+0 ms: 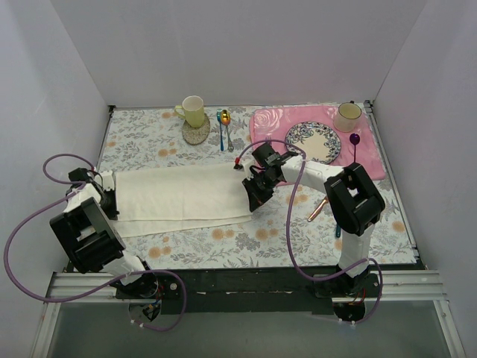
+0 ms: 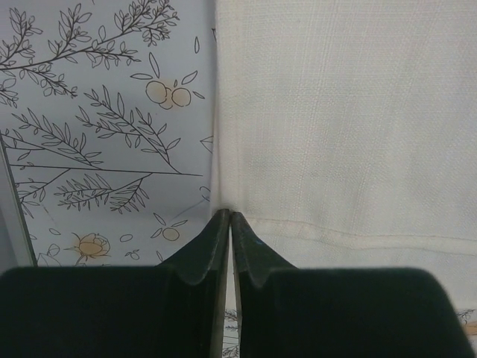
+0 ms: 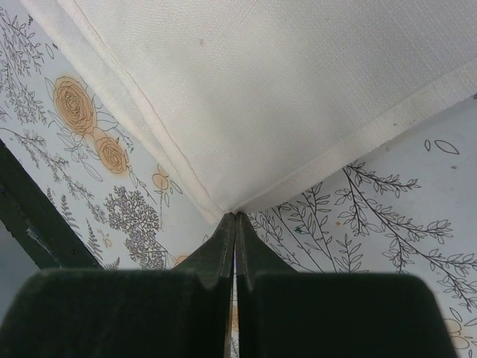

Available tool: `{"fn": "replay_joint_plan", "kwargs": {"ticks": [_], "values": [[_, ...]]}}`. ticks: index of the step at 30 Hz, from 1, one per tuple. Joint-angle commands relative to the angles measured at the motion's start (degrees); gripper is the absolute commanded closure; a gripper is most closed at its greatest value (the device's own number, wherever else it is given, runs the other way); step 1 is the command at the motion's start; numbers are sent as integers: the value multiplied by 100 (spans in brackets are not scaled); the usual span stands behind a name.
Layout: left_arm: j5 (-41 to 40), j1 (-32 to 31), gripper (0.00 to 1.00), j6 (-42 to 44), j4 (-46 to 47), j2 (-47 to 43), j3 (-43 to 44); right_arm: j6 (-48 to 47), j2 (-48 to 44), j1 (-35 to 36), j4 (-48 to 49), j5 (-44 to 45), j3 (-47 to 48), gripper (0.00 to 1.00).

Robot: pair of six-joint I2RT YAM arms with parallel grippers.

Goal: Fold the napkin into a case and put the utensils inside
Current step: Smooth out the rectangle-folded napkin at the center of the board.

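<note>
The flower-printed worktop (image 1: 223,242) spreads out in front of me. Across its left and middle lies the napkin (image 1: 182,192), a long cream band with one layer folded over another, the lower layer showing along the near edge. My left end effector (image 2: 227,214) is at the napkin's left end, its fingers drawn together to a hairline slit and nipping the cloth's edge. My right end effector (image 3: 235,216) is at the near right corner — fingers pressed tight together, the hemmed corner running straight into their tips.

On the far right lies the pink rose-printed placemat (image 1: 369,160). It carries a patterned plate (image 1: 317,138), a pale cup (image 1: 348,115) at its far corner and a purple spoon (image 1: 355,143) just beside the plate. A yellow mug (image 1: 193,110) sits on a coaster at the far edge, well apart from the napkin. The copper-coloured knife (image 1: 317,209) lies on the worktop to the right of the napkin, partly under my right arm.
</note>
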Motion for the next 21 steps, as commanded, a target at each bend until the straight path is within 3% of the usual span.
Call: {"fn": "replay_joint_plan", "kwargs": {"ticks": [1, 11, 14, 16, 21], "values": [[27, -40, 98, 16, -56, -260, 11, -58, -146, -62, -50, -156, 211, 99], [89, -49, 100, -62, -364, -525, 239, -59, -207, -141, -50, -261, 202, 99], [1, -58, 76, -89, -303, -480, 126, -50, -190, -141, -50, -270, 220, 99], [-25, -67, 66, -98, -189, -472, 73, -50, -181, -141, -50, -270, 237, 99], [-87, -102, 67, -106, -39, -287, -50, -50, -146, -133, -68, -270, 263, 99]]}}
